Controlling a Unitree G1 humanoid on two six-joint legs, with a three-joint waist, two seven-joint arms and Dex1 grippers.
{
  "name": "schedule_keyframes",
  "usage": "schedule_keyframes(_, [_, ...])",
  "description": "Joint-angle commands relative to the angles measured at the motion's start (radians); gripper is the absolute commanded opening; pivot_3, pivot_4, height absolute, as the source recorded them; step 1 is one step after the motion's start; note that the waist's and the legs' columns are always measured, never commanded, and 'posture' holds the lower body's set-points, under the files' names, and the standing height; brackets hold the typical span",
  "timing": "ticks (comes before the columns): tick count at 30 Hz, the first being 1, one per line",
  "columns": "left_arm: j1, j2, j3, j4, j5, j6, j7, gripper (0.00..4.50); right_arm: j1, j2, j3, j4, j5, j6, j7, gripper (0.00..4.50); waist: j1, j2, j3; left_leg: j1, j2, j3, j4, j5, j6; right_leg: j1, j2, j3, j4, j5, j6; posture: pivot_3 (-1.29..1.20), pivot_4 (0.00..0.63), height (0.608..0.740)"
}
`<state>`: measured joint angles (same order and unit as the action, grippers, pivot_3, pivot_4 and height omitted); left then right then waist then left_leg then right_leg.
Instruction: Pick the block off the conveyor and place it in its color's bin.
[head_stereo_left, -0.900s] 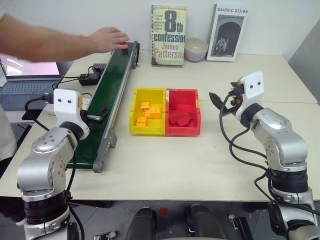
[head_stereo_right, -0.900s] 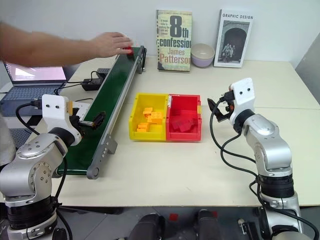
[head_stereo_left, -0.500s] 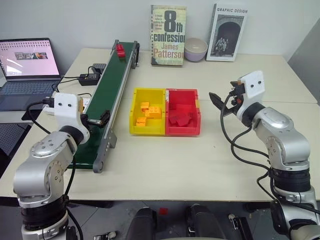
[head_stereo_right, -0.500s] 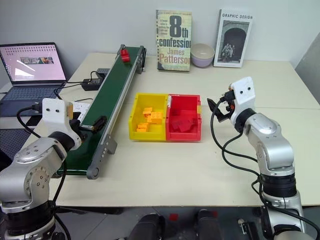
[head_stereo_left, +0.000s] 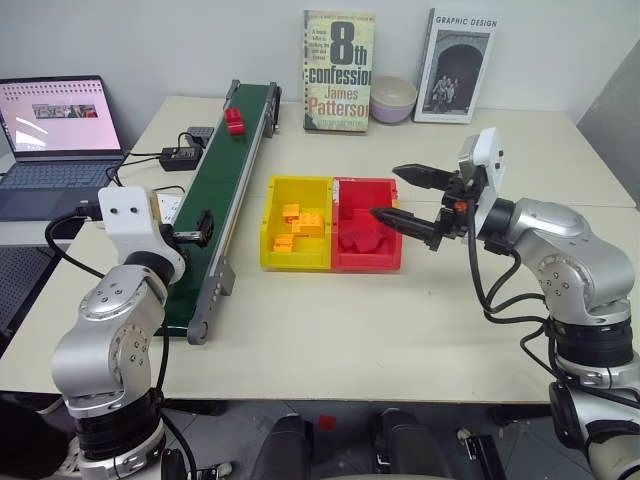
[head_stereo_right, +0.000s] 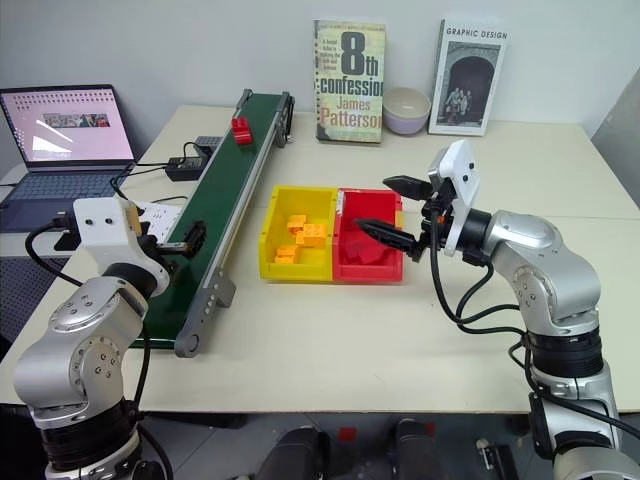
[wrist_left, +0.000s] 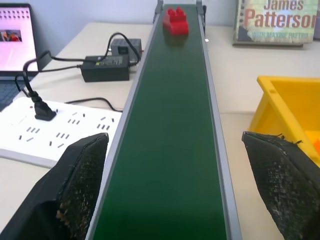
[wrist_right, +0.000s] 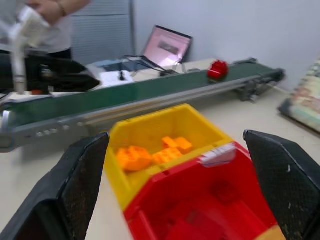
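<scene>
Since a moment ago the right gripper has swung in from beside the bins and now reaches level over the red bin, fingers spread wide and empty; the person's arm has gone from the far end of the belt, and the block has ridden a little nearer along the conveyor.

The cream table carries the conveyor, bins, books and bowl, backed by a pale wall. The conveyor runs lengthwise on the robot's left, its near end partly hidden behind the left arm. The left gripper hangs low over the belt's near stretch, its fingers wide apart with nothing between them. The laptop is cut off at the frame's edge, its screen text too small to read. The yellow bin, joined to the red one, holds orange-yellow bricks; the dark red heap in the red bin is hard to separate into pieces.

Against the wall stand a book reading "8th confession, James Patterson" and another titled "GRAPHIC DESIGN", a bowl between them.
</scene>
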<state>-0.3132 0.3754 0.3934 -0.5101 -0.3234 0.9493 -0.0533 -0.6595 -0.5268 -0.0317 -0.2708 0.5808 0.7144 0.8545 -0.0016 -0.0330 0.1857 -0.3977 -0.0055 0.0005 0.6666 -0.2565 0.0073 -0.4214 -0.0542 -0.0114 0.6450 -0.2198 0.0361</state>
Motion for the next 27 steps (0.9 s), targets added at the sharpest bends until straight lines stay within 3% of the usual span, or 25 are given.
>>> schedule_keyframes(1, [-0.039,-0.024,-0.042,0.033,0.036,-0.046,0.035,4.47,-0.034,-0.031,0.024,-0.047,0.031,-0.026,0.08,4.5,0.001,0.0,0.0,0.0,0.0,0.0,0.0,0.0,0.0,0.0,0.0,0.0,0.0,0.0,0.0,0.0,0.15,0.74])
schedule_keyframes(11, [-0.075,-0.053,-0.076,0.107,0.058,-0.093,0.045,4.47,-0.053,-0.03,0.035,-0.065,0.041,-0.024,0.056,4.5,0.001,0.0,0.0,0.0,0.0,0.0,0.0,0.0,0.0,0.0,-0.001,0.0,0.0,0.0,0.0,0.0,0.15,0.74])
schedule_keyframes(18, [-0.083,-0.058,-0.085,0.128,0.064,-0.113,0.045,4.47,-0.058,-0.036,0.035,-0.033,-0.06,-0.081,-0.025,4.5,0.002,0.0,0.0,0.0,0.0,0.0,0.0,0.0,0.0,0.0,-0.001,0.0,0.0,0.0,0.0,0.0,0.15,0.74])
schedule_keyframes(27, [-0.091,-0.058,-0.089,0.149,0.076,-0.119,0.058,4.47,-0.046,-0.023,0.038,-0.069,-0.011,-0.043,-0.024,4.5,0.001,0.0,0.0,-0.001,0.0,0.0,-0.001,0.0,0.0,-0.001,-0.001,0.0,0.0,0.0,0.0,0.0,0.15,0.74])
